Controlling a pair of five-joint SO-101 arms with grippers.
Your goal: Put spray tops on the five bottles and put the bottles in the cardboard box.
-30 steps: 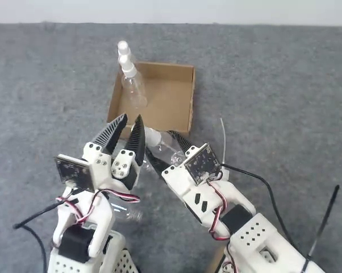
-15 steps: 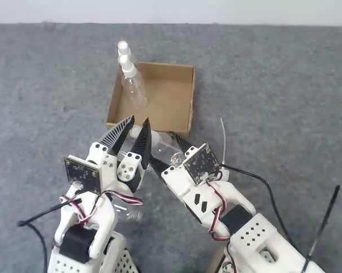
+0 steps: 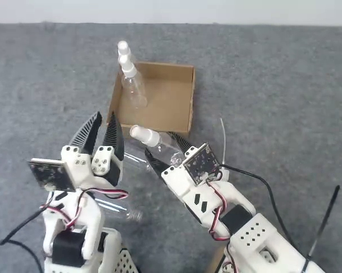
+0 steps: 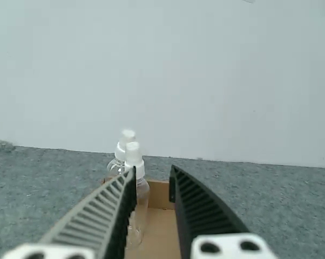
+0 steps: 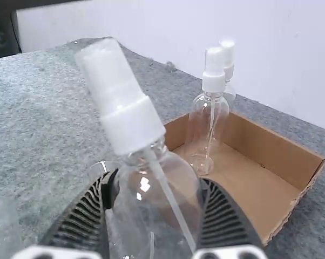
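Bottle [image 5: 151,186] with spray top sits clamped in the right gripper [image 3: 166,149], near side of the cardboard box [image 3: 166,98]; left gripper [image 4: 152,172], narrowly parted, holds nothing.

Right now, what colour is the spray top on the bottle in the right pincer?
White spray top; right wrist view shows it best.

cardboard box [image 3: 165,99] on grey table [image 3: 273,85]
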